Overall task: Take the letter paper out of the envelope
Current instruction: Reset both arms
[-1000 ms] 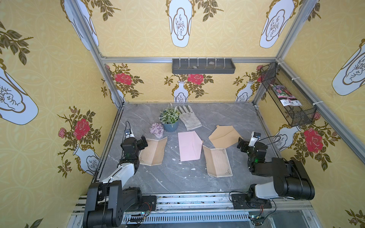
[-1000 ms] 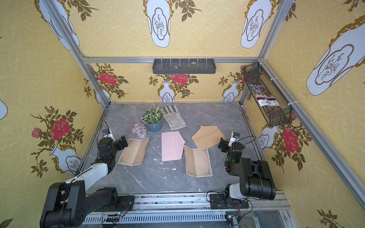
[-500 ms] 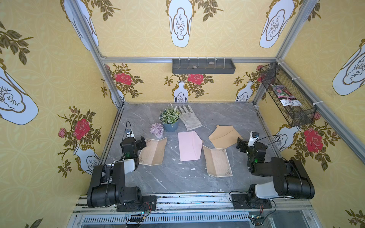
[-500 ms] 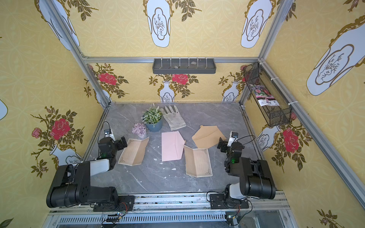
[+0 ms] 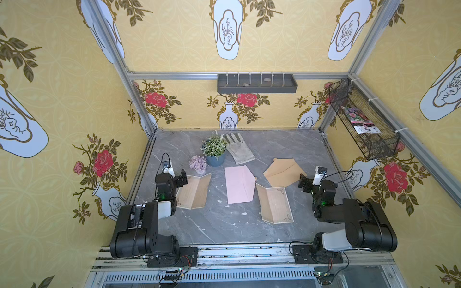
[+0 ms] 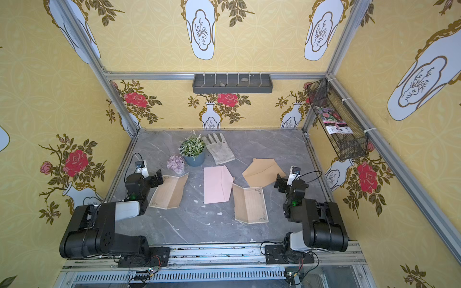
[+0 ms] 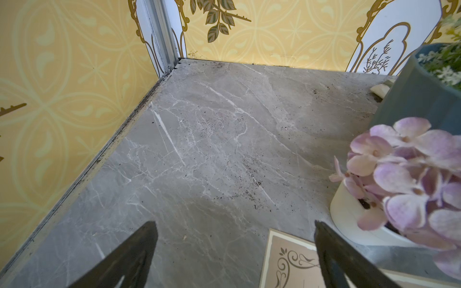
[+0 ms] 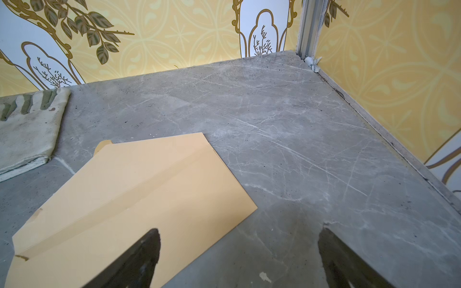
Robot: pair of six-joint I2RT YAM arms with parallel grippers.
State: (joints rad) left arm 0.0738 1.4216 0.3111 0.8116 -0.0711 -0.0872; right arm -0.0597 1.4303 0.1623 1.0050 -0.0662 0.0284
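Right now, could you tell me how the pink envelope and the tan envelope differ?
The pink envelope lies at the table's middle, lengthwise toward the back wall; the tan envelope lies askew near the right gripper. The pink flap points right, the tan flap toward the back. Both lie flat, flaps open, untouched.

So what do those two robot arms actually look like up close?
Both are chunky black jointed arms with a white section, bolted to a metal rail. The left arm and right arm each carry a small white camera, a looping black cable and a green light. The left claw and right claw have two black fingers.
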